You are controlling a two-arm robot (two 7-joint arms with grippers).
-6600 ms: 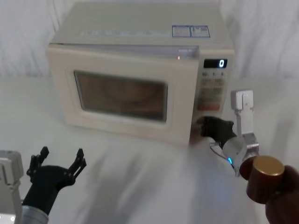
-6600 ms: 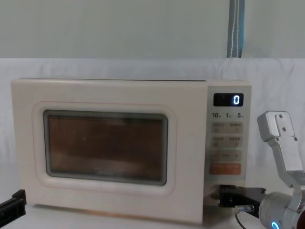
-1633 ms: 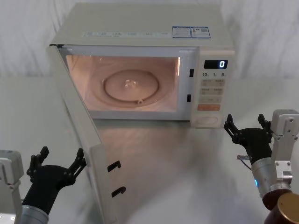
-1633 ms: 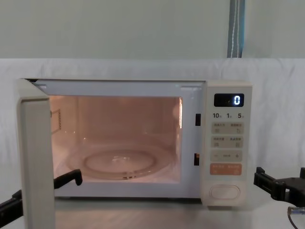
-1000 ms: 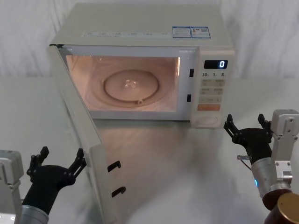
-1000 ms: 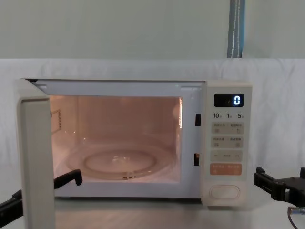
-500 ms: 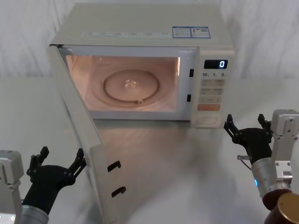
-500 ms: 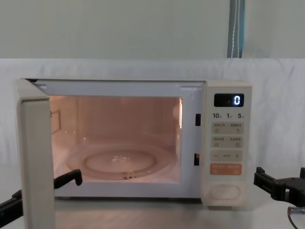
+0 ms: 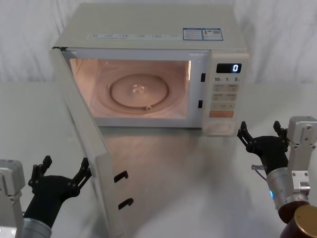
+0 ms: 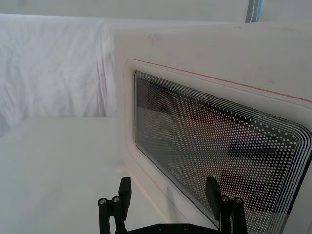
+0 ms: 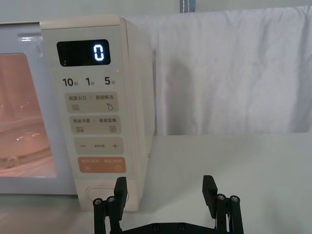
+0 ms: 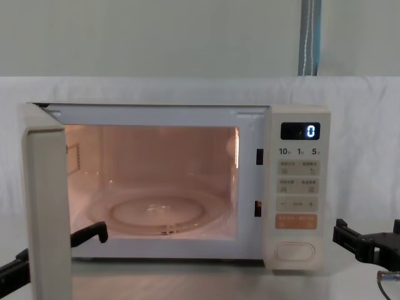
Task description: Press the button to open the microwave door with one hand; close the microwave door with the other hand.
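1. Swinging wide from its left hinge, the door (image 9: 91, 163) is seen standing open, its free edge at about 7 o'clock from the lit cavity (image 9: 131, 91); the opening half of the task is judged done.
2. The button (image 9: 220, 129) is found at the foot of the panel (image 9: 225, 99), at 3 o'clock from the cavity, with nothing touching it.
3. The right gripper (image 9: 262, 136) is held just clear of the button at about 4 o'clock from it, its fingers spread wide and nothing gripped.
4. The left gripper (image 9: 60, 171) is held near the door's outer face, at 9 o'clock from the free edge, fingers spread wide, empty, not touching it.
5. Closing is judged to be what is left: the door is to be pushed shut by the left gripper.
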